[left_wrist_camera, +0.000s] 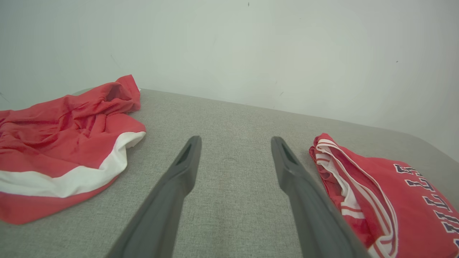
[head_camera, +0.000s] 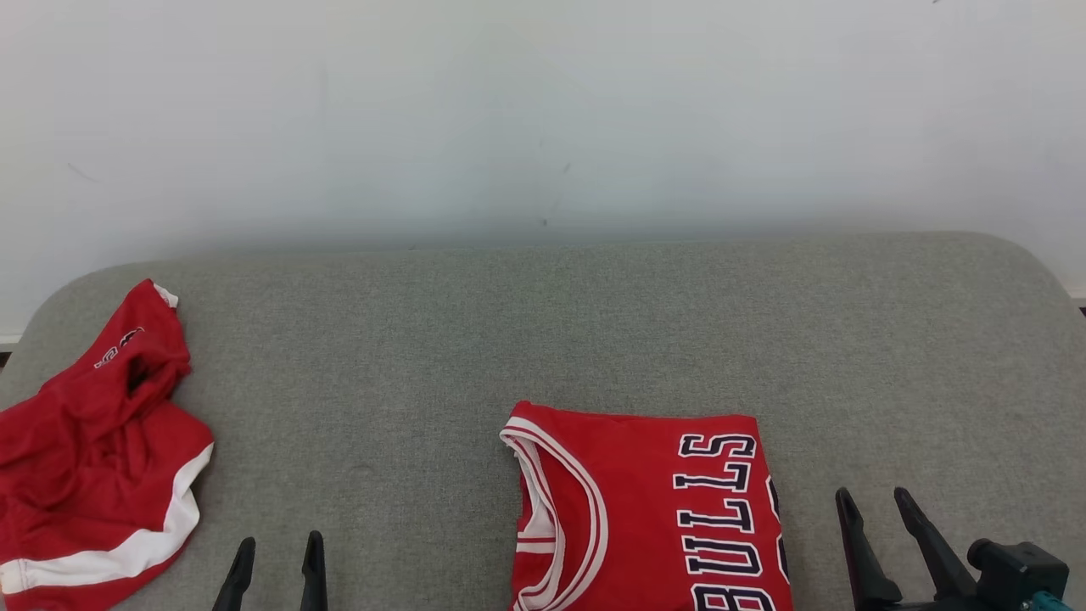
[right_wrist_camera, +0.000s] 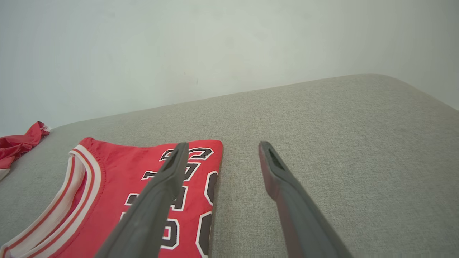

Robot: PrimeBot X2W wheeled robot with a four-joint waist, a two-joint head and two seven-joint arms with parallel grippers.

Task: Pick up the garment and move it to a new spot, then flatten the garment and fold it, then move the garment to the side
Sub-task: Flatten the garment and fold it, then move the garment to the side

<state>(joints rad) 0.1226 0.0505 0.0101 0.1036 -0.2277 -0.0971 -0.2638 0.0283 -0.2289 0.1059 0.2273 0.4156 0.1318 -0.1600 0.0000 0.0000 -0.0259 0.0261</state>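
Jaws wide, empty, both sides. Crumpled red garment (head_camera: 93, 450) far left; left gripper (head_camera: 281, 540) near it; folded jersey (head_camera: 645, 509) flat on table (head_camera: 594, 322) centre; right gripper (head_camera: 871, 492) just right. Risk: one-edge pinch (loose layers) unfolds jersey when moved.

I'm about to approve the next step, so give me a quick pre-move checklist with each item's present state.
1. Left gripper open, holding nothing: ok.
2. Right gripper open, holding nothing: ok.
3. Folded jersey lying flat on the grey cushion: ok.
4. Crumpled red garment apart from the jersey: ok.
5. Jersey's near edge tidy: cannot tell, it runs off the head view.
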